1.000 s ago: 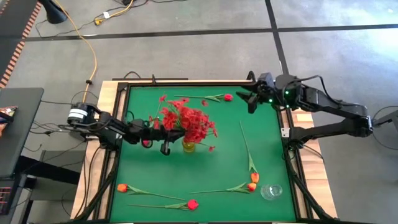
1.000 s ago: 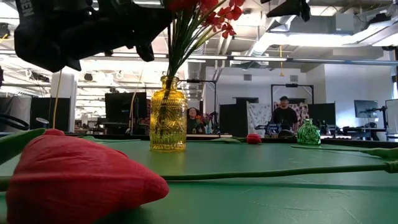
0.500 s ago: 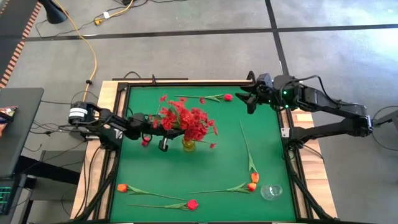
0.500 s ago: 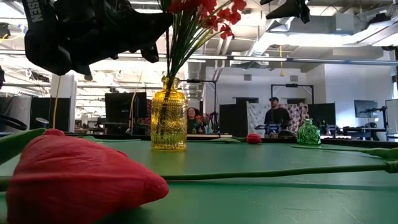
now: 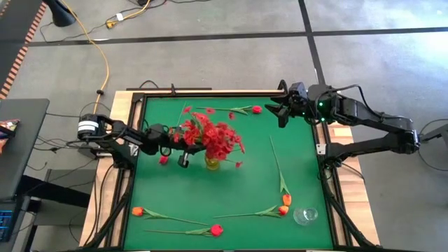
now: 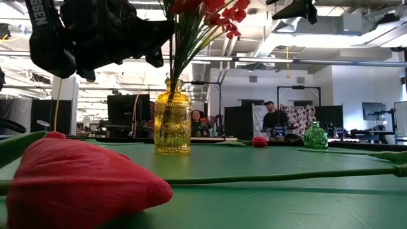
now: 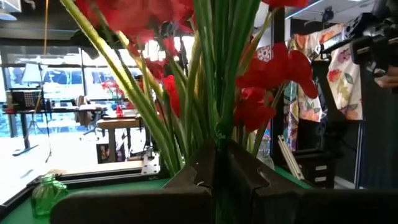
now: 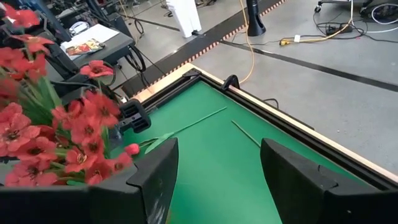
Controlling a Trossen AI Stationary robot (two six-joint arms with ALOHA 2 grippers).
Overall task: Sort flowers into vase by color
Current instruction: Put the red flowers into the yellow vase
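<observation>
Jaws, left gripper (image 5: pixel 183 148): pressed together on a green stem of the red sprigs (image 5: pixel 215 137), just left of the bunch, above the worktop; in the left wrist view the two dark fingers (image 7: pixel 186 180) meet around a thin stem with red blossoms above.
Jaws, right gripper (image 5: pixel 278 113): spread wide, holding nothing, hovering at the far right corner of the worktop; the right wrist view shows bare green mat between its fingers (image 8: pixel 155 177).
Red sprigs: bunched in the yellow glass vase (image 6: pixel 172 116), blossoms spreading over its mouth, stems fanning up from the neck.
Yellow glass vase: upright, a little left of the worktop's middle, patterned glass, touching the green mat.
Worktop (image 5: pixel 252 175): green mat in a wooden frame.
Red-pink tulip, far (image 5: pixel 256 109): lying flat near the far edge, stem pointing left, close to the right gripper.
Red-pink tulip, near (image 5: pixel 216 229): lying at the near edge, stem running left; it fills the low view's near left.
Orange tulip, left (image 5: pixel 137 211): flat at the near left, stem trailing right.
Orange tulips, right (image 5: pixel 285 204): two buds close together at the near right, one stem running far, one running left.
Clear glass vase (image 5: pixel 305 215): near right corner, just beside the orange buds.
Green glass vase (image 6: pixel 314 135): small, upright, at the far side in the low view.
Room: two people (image 6: pixel 275 117) stand well beyond the worktop.
</observation>
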